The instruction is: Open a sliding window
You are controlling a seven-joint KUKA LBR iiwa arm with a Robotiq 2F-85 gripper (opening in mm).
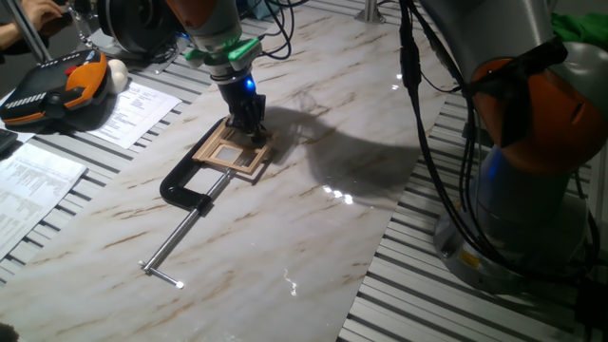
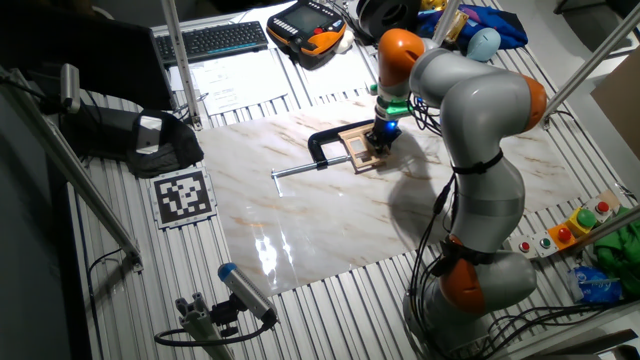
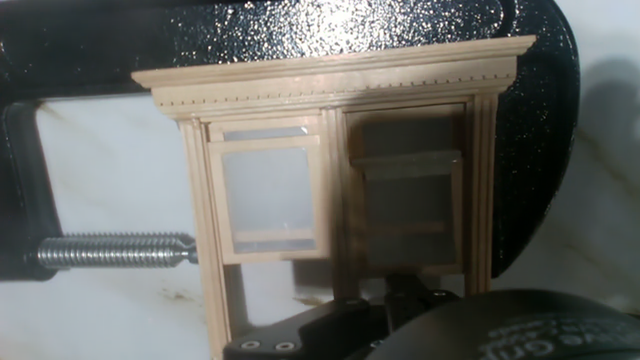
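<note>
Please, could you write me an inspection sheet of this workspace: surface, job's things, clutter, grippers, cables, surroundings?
Surface: marble-look table top, glare spots.
Job's things: sliding window lies flat, held in black C-clamp; the screw tip meets its side frame in the hand view.
Clutter: nothing seen on the marble.
Grippers: gripper down at the window; fingers shut, holding nothing.
Cables: black cables hang along the arm.
Surroundings: teach pendant, papers, keyboard, marker tag.

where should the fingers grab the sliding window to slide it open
On a sash's thin crossbar, coming straight down from above. The sliding window lies flat on the table, pinned by the black C-clamp, so only the sashes should move. The gripper is already over it.
</note>
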